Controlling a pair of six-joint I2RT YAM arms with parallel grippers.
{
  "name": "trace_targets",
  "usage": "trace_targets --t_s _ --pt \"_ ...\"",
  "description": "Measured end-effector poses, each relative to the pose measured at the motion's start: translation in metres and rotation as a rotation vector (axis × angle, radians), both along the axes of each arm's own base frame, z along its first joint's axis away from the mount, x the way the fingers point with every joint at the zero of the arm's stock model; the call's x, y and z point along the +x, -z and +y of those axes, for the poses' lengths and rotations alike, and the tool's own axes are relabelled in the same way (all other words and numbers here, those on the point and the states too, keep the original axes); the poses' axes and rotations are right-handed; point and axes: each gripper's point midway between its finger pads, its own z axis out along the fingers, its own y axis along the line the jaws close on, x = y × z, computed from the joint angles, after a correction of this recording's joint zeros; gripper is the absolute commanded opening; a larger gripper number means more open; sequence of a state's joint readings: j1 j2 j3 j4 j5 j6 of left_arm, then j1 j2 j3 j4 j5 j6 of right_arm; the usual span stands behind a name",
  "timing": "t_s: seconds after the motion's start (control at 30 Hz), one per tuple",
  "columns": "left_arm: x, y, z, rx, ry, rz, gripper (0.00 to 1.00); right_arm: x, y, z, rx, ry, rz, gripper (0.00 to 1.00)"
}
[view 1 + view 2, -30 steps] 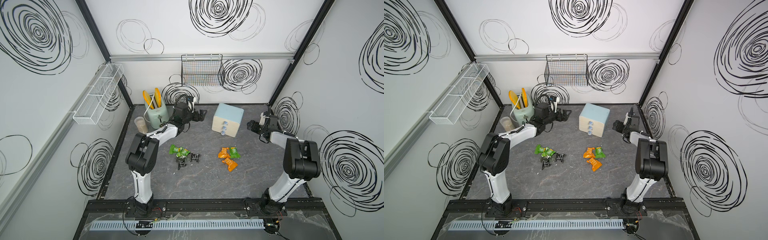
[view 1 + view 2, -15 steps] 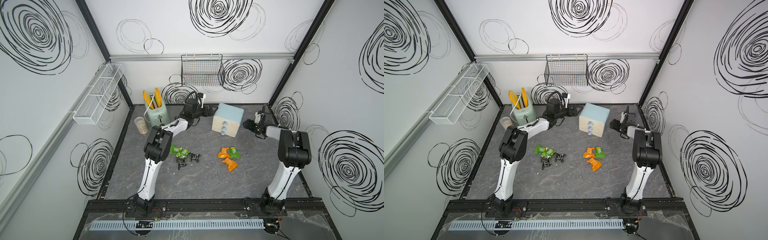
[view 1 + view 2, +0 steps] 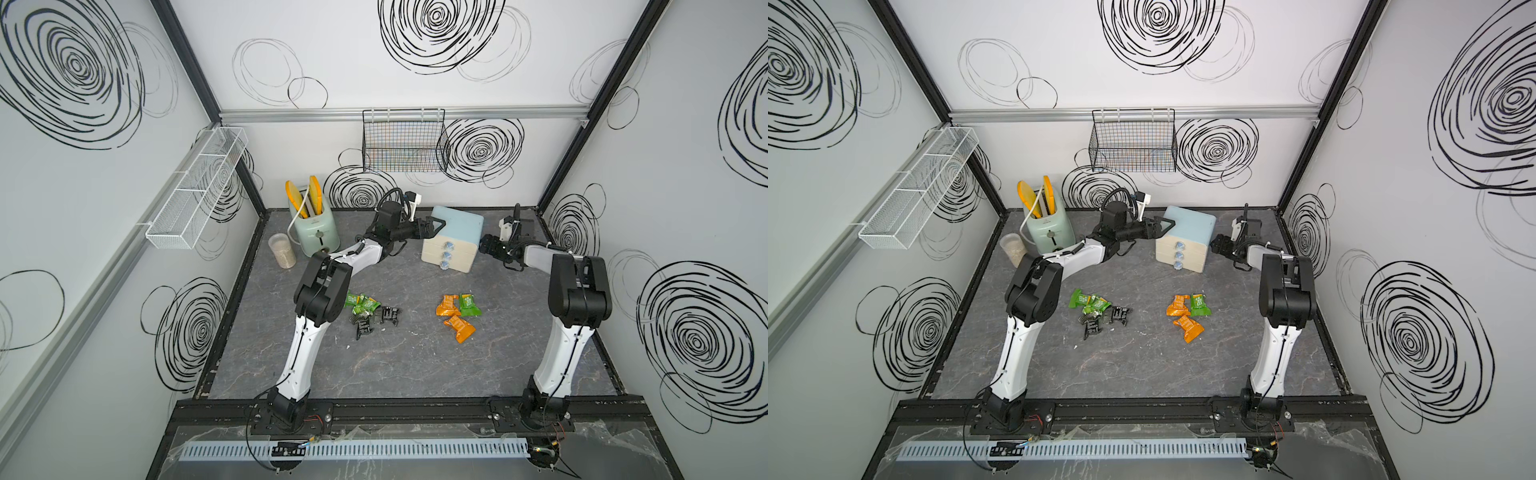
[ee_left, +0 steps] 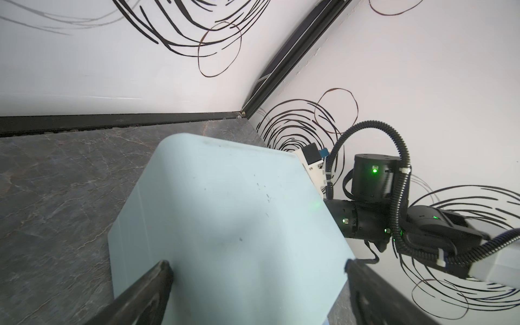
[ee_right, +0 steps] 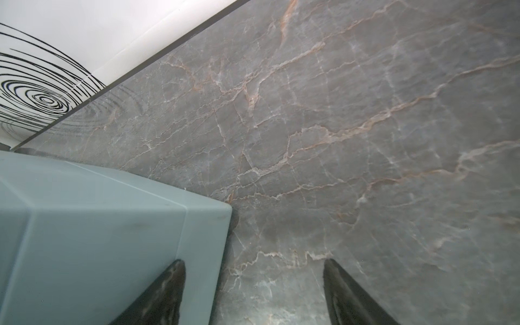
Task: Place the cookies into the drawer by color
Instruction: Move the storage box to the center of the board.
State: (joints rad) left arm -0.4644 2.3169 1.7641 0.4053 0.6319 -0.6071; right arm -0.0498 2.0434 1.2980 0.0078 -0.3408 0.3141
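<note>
I am holding my left pincer [image 3: 434,227] against the back left corner of the drawer [image 3: 456,231], its fingers standing wide apart. In the left wrist view the pale blue shell [image 4: 225,211] is filling the gap between the two dark fingers [image 4: 146,292]; I cannot tell whether either one is touching it. My right pincer [image 3: 485,245] is hanging just beside the opposite side of the drawer, low over the table [image 3: 415,374], and its fingers are also standing apart. In the right wrist view one finger [image 5: 166,289] is lying across the blue side wall [image 5: 98,225], while the other is showing over bare grey marble. Neither pincer is holding anything.

The drawer is sitting near the back of the table, between my two arms, with its three cream fronts and clear knobs [image 3: 1179,254] facing forward and looking shut. The cookies are lying well in front of it, in two loose groups. Green packets [image 3: 360,303] and black packets [image 3: 376,321] are huddling by my left arm's elbow. Orange packets [image 3: 452,316] and one more green packet [image 3: 469,305] are lying further right. A mint-green toaster [image 3: 314,233] is standing at the back left, with a small jar [image 3: 282,251] beside it.
</note>
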Motion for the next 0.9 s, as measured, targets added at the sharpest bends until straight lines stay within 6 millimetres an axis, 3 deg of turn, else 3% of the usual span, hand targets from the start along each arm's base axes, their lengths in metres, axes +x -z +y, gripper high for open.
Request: trace_targets --t_s 0.3,0.57,0.9 --pt "-0.016 0.011 0.020 0.036 -0.021 0.070 0.95 -0.005 0.000 0.024 0.013 -0.079 0.000 0.78" --pt "-0.045 0.009 0.050 0.064 -0.048 0.106 0.95 -0.013 0.001 0.057 0.018 -0.163 0.008 0.78" --pt "-0.083 0.015 0.090 0.091 -0.109 0.138 0.94 -0.038 -0.003 0.102 0.023 -0.267 0.016 0.78"
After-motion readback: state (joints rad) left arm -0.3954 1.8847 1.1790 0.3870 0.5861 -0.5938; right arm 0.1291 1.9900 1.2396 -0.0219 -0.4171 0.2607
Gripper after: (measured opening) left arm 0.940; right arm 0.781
